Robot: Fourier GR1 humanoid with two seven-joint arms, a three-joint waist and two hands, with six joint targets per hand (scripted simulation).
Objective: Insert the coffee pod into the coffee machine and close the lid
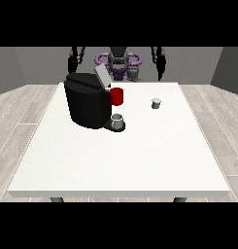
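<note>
1. Coffee pod [156,103]: small grey cup-shaped thing, upright on the white table [115,160], well right of the coffee machine [86,99], nothing touching it.
2. Coffee machine: black block on the table's left half, lid [101,76] tilted up and open. A red part [117,96] shows at its front under the lid; a grey cup [117,119] sits on the drip base below.
3. Hand at the view's right [161,66]: hangs at the robot's side behind the far table edge, holds nothing. Can't tell whether its fingers are straight or curled.
4. Hand at the view's left [73,63]: same, down by the side, holds nothing, finger state unreadable.
5. Task status, my read: nothing started. Pod not picked, lid not closed.
6. Handling guess: pod looks light and rigid, probably a thin smooth wall, so likely to tip or skid if nudged from one side.
7. Grasp: pinch across the side wall from above, thumb opposite fingers, keep it upright for the drop-in.
8. The hand at the view's right is nearer the pod, so I'd use that one.
</note>
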